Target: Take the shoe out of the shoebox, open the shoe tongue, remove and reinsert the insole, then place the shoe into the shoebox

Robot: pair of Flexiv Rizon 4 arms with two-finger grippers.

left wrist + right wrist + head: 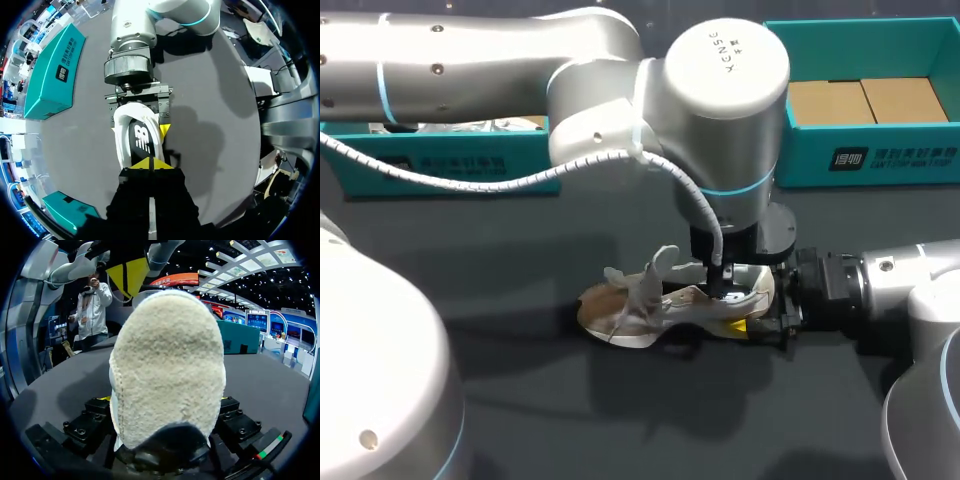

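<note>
A white and beige shoe [645, 312] stands upright on the dark table, laces loose at its toe end. My left gripper [720, 288] reaches down from above into the shoe's opening. In the left wrist view its yellow tips [150, 163] are shut together on the dark insole [141, 140]; whether they pinch it I cannot tell. My right gripper [752, 308] comes in from the right and holds the heel between wide-set fingers, one yellow fingertip [165, 131] against the shoe's side. The beige suede heel [167, 370] hides that gripper's own tips in the right wrist view.
Two teal box halves stand along the table's back edge: one at the left [440, 170] with white paper inside, one at the right [865, 155] with a brown cardboard floor. My left arm's big joint [720, 90] hangs over the table's middle.
</note>
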